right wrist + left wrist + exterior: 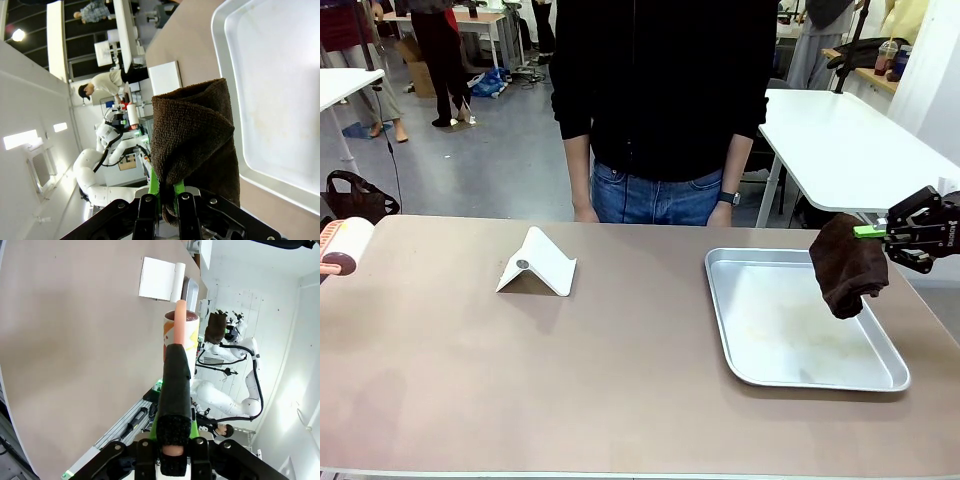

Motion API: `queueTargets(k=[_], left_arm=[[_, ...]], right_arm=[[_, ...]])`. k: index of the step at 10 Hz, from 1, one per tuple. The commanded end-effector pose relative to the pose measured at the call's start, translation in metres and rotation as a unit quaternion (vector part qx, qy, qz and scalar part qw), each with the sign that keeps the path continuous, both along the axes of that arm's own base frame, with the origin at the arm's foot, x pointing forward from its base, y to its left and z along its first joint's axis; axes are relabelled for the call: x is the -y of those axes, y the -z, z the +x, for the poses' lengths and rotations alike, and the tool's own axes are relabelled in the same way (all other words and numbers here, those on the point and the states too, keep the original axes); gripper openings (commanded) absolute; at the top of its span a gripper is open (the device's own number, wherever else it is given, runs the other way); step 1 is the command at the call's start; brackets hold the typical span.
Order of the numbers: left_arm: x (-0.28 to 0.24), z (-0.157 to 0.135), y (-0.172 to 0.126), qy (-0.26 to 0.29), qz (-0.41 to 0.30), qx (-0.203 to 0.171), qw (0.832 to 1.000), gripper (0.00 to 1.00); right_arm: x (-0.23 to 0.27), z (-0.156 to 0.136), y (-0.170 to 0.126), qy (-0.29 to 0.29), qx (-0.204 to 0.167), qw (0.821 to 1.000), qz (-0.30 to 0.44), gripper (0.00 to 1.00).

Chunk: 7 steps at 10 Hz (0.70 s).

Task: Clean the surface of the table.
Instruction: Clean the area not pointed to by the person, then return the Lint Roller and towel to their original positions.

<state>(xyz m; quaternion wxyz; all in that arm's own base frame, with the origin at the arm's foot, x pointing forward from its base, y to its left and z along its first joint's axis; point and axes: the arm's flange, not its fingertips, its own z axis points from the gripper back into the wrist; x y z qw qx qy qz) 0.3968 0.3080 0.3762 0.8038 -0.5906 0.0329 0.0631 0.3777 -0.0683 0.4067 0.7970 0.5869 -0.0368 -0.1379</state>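
The taupe-brown table spreads across the front view. At its far left edge my left gripper is shut on the black-sleeved, salmon handle of a lint roller, whose white roll points out over the table. My right gripper is shut on a dark brown cloth, which hangs above the right side of the metal tray. In the right wrist view the cloth rises between the green pads of that gripper, beside the tray.
A white folded stand sits left of centre on the table. A person in a black top stands at the far edge, hands hanging by the table. A white-topped table stands behind at the right.
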Motion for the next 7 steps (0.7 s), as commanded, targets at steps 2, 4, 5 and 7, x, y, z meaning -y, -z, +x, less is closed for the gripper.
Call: queueTargets(k=[2,4,5,7], left_arm=[[-0.0023,0.0020,-0.0049,-0.006,-0.004,-0.003,1.000,0.22],[-0.0023,0.0020,-0.0049,-0.006,-0.004,-0.003,1.000,0.22],[-0.0023,0.0020,-0.0049,-0.006,-0.004,-0.003,1.000,0.22],[-0.0023,0.0020,-0.0049,-0.006,-0.004,-0.003,1.000,0.22]], right_arm=[[0.0015,-0.0015,-0.0022,-0.006,0.008,1.000,0.000,0.12],[0.0015,-0.0015,-0.0022,-0.006,0.008,1.000,0.000,0.12],[0.0015,-0.0015,-0.0022,-0.006,0.008,1.000,0.000,0.12],[0.0015,-0.0015,-0.0022,-0.006,0.008,1.000,0.000,0.12]])
